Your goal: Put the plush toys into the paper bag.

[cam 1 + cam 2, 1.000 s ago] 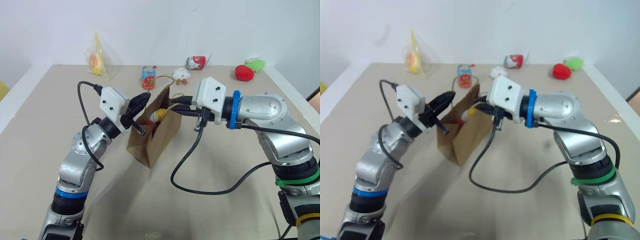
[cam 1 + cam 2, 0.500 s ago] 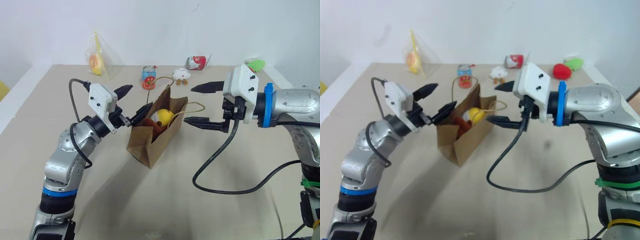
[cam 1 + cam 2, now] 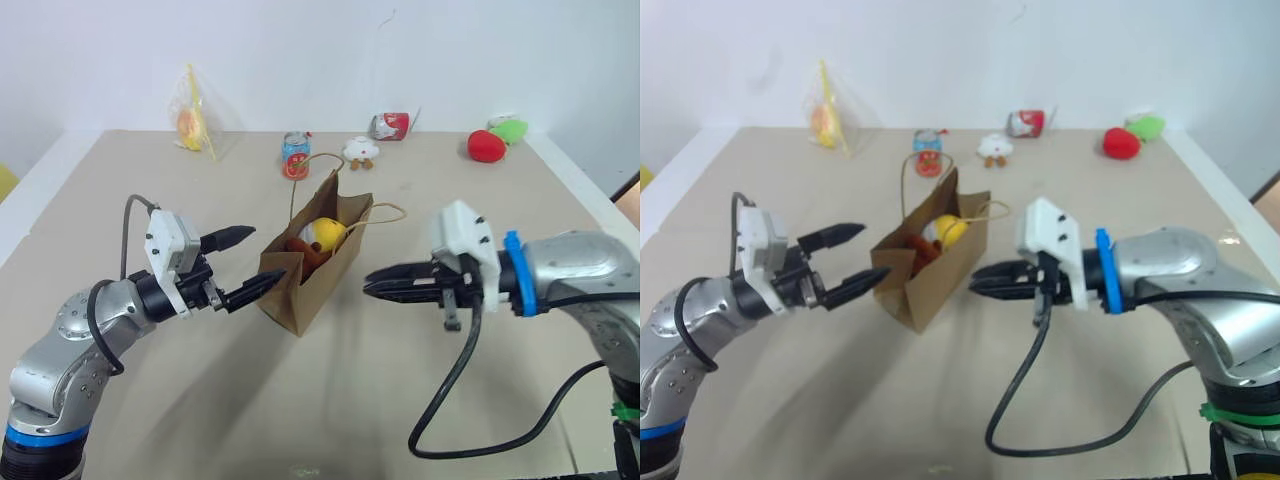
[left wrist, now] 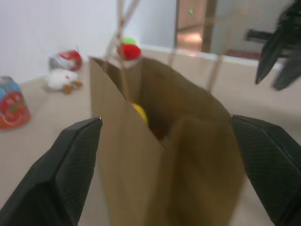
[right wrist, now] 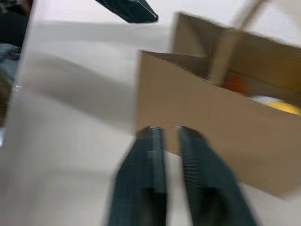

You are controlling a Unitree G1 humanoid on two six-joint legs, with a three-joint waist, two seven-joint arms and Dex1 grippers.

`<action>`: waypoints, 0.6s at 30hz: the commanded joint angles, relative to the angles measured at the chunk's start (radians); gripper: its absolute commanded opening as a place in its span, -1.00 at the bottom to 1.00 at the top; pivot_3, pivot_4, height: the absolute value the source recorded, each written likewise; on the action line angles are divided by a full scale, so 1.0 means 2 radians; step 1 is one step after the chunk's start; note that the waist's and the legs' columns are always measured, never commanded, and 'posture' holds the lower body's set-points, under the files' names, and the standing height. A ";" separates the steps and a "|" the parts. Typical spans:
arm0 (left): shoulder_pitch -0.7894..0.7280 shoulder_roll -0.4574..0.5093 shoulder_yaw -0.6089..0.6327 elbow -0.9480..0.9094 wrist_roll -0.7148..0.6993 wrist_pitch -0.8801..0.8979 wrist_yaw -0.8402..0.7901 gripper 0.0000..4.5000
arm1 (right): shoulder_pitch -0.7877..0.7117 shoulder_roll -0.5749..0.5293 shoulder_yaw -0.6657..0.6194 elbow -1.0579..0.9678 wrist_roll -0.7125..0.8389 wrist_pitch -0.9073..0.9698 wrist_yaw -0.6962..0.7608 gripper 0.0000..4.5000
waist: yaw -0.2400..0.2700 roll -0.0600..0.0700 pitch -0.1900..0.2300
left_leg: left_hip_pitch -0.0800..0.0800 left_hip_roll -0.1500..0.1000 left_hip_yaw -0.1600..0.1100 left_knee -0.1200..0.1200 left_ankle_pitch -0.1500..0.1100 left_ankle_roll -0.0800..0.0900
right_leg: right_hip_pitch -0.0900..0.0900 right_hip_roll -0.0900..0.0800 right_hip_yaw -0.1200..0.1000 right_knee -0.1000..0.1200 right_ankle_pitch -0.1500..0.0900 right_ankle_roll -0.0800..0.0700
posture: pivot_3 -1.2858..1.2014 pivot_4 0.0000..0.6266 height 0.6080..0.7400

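Toys sit inside the paper bag (image 3: 312,270), but the job is not done yet. The white-and-yellow egg-shaped toy (image 3: 325,233) peeks out at the top of the bag, and the orange-brown toy (image 3: 302,250) lies just beside it, lower in the bag. Both these plush toys are in, but a white one with orange-brown feet and a red-and-green one still lie at the back of the tabletop.

The bag stands upright between the two end effectors. The left end effector (image 3: 247,265) is just beside the bag, with its two black fingers spread wide apart and nothing between them. One fingertip looks very near the bag's front corner, but it is hard to tell if it touches. The right end effector (image 3: 385,283) is on the other side, a little way off from the bag, with its fingers pressed together and nothing in them. The bag's handles (image 3: 385,213) stick up loose above it, free of both end effectors.

What is left is to put the other plush toys in without knocking the bag over.
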 commanded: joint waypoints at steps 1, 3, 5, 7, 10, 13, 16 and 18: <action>0.025 0.021 0.009 -0.039 -0.003 -0.014 -0.020 1.00 | -0.015 0.060 0.067 -0.005 -0.039 -0.023 -0.055 -0.97 | 0.000 0.000 0.000 | 0.000 0.000 0.000 0.000 0.000 0.000 | 0.000 0.000 0.000 0.000 0.000 0.000 | 0.03 -0.52 1.00; 0.030 0.026 0.009 -0.042 -0.003 -0.016 -0.023 1.00 | -0.018 0.080 0.094 -0.001 -0.061 -0.036 -0.071 -0.97 | 0.000 0.000 0.000 | 0.000 0.000 0.001 0.000 0.000 0.000 | 0.000 -0.001 0.000 0.000 0.000 0.000 | 0.03 -0.52 1.00; 0.034 0.030 0.011 -0.046 -0.007 -0.014 -0.026 1.00 | -0.021 0.091 0.110 0.004 -0.079 -0.048 -0.079 -0.97 | 0.000 0.000 0.000 | -0.001 -0.001 0.001 0.000 0.000 0.000 | 0.000 -0.001 0.000 0.000 0.000 0.000 | 0.03 -0.52 1.00; 0.038 0.034 0.011 -0.051 -0.010 -0.013 -0.028 1.00 | -0.025 0.100 0.121 0.011 -0.092 -0.060 -0.084 -0.97 | 0.001 0.000 0.000 | -0.001 -0.001 0.001 0.000 0.000 0.000 | -0.001 -0.001 0.000 0.000 0.000 0.000 | 0.03 -0.52 1.00; 0.045 0.037 0.006 -0.053 -0.003 -0.020 -0.033 1.00 | -0.037 0.119 0.137 0.027 -0.113 -0.078 -0.093 -0.97 | 0.001 0.000 0.000 | -0.001 -0.001 0.001 0.000 0.000 0.000 | -0.001 -0.001 0.000 0.000 0.000 -0.001 | 0.03 -0.52 1.00; 0.049 0.037 -0.001 -0.055 0.003 -0.025 -0.031 1.00 | -0.047 0.134 0.146 0.042 -0.130 -0.094 -0.096 -0.97 | -0.001 0.000 0.000 | -0.001 0.000 0.001 0.000 0.000 0.000 | -0.001 -0.001 0.000 0.000 0.000 -0.001 | 0.03 -0.52 1.00; 0.053 0.036 -0.010 -0.053 0.021 -0.037 -0.032 1.00 | -0.058 0.145 0.159 0.056 -0.147 -0.108 -0.096 -0.97 | 0.000 0.000 0.000 | -0.001 0.000 0.000 0.000 0.000 0.000 | -0.001 -0.001 0.000 0.000 0.000 -0.001 | 0.03 -0.52 1.00; 0.051 0.030 -0.015 -0.049 0.034 -0.044 -0.021 1.00 | -0.065 0.157 0.167 0.065 -0.157 -0.116 -0.095 -0.97 | 0.000 0.000 0.000 | -0.001 0.000 0.001 0.000 0.000 0.000 | -0.001 -0.001 0.000 0.000 0.000 -0.001 | 0.03 -0.52 1.00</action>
